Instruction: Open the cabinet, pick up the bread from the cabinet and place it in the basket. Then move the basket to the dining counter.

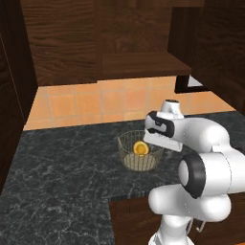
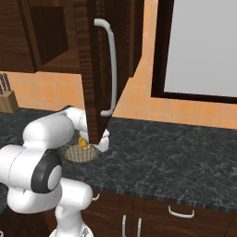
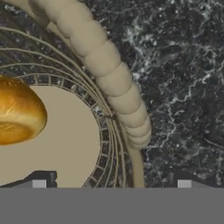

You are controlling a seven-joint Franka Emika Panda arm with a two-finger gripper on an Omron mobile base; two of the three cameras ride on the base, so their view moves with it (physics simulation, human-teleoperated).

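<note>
1. Two of the task's stages done, judging by the scene: dark brown wood-grain wall cabinet (image 2: 99, 69) with its door swung open, long silver bar handle (image 2: 110, 69) facing out; small round golden-yellow bun (image 1: 140, 148) already lying on the pale flat base of the round tan wire-mesh basket (image 1: 129, 160).
2. Bun seen close in the hand view (image 3: 17, 111), resting toward one side of the basket's floor, free of any grip.
3. Basket (image 3: 113, 74) standing on the black-grey marbled worktop (image 1: 62, 167), not yet on the dining counter; so one stage left: gripping the basket and carrying it across.
4. Gripper (image 3: 111, 183) spread fully wide, holding nothing; one fingertip above the basket's base, the other above the dark worktop outside, so straddling the thick tan rim. Contact with the rim not clear from these views; fingertips appear just clear of it.
5. Looks like a line-up for a rim grasp: a short drop and a close on the wall and rim probably needed next.
6. Possible trouble: thin mesh wall offering little to clamp, and a one-sided hold likely to tilt the basket and roll the bun toward the low edge.
7. Open cabinet door hanging right in front of the hand in the right base view (image 2: 102, 139), so some care needed on lifting out.
</note>
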